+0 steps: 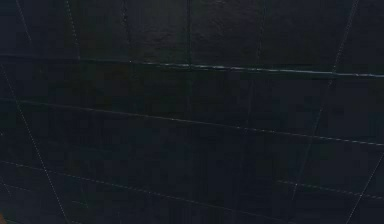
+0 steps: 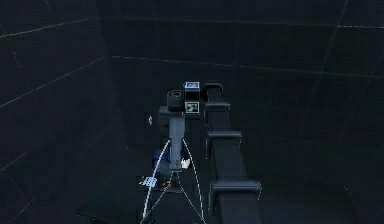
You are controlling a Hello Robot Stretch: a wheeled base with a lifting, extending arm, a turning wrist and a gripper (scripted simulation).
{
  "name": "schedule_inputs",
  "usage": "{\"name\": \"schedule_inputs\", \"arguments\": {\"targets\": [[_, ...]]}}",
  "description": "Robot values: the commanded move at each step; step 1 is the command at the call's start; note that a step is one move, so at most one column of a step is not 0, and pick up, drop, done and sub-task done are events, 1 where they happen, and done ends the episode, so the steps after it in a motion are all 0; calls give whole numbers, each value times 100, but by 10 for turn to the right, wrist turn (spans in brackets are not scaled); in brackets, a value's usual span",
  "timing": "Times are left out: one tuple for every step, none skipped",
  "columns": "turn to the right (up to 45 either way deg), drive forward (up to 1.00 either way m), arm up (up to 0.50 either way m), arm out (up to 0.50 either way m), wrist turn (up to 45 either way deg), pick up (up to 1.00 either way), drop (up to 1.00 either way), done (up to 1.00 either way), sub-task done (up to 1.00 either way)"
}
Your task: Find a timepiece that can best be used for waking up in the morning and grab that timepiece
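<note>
In the arm side view my arm [image 2: 230,165] rises as a dark square bar from the bottom edge, just right of the middle. Two small white squares with black marks [image 2: 191,100] stand at its far end. Left of them is the gripper's dark body, and its thin pale fingers [image 2: 158,185] curve down toward the bottom edge. The gripper [image 2: 172,178] hangs before a very dark floor. Two small pale specks sit among the fingers, and I cannot tell whether the gripper holds anything.
A dark tiled surface [image 1: 190,130] with faint pale seams stretches across the forward view. In the arm side view a dark wall [image 2: 290,40] and dark floor [image 2: 60,130] surround the arm, crossed by thin pale lines.
</note>
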Motion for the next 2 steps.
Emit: {"name": "schedule_inputs", "arguments": {"targets": [[0, 0, 0, 0, 450, 0, 0, 0, 0], [0, 0, 0, 0, 450, 0, 0, 0, 0]]}}
